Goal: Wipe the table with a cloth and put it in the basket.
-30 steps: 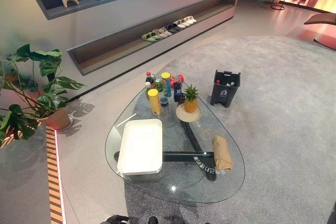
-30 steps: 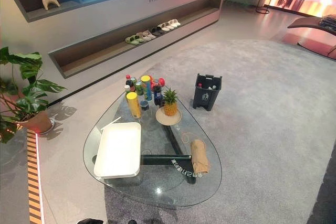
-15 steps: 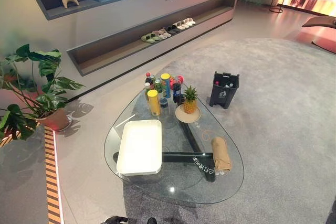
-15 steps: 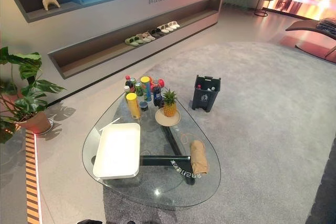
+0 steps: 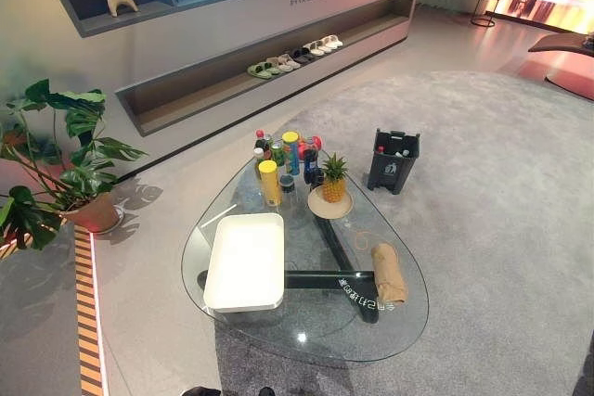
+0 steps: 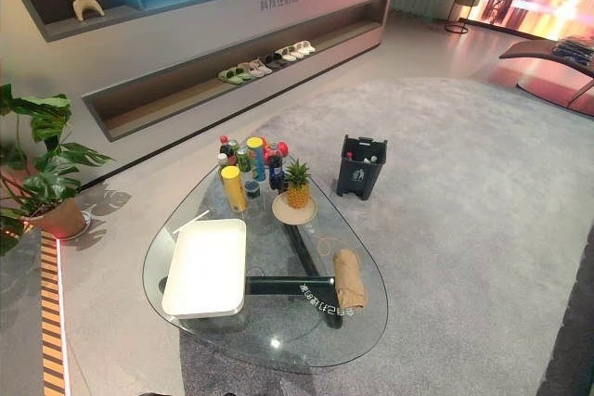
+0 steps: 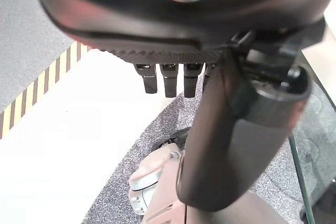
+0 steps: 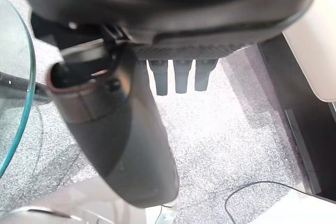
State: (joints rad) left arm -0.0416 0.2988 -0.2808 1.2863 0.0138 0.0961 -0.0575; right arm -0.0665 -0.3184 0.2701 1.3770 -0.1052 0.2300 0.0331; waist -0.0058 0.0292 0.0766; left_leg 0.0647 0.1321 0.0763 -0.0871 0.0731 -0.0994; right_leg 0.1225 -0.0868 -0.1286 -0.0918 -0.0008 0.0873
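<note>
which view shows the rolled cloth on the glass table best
The right eye view: the tan cloth lies whole and nearer the middle, on the table's right side. The left eye view shows the same roll, further right. Both wrist views show just their own open hands.

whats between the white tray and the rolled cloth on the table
In the left eye view, bare glass lies between the white tray and the tan cloth; the table's dark base bar shows through it underneath.
</note>
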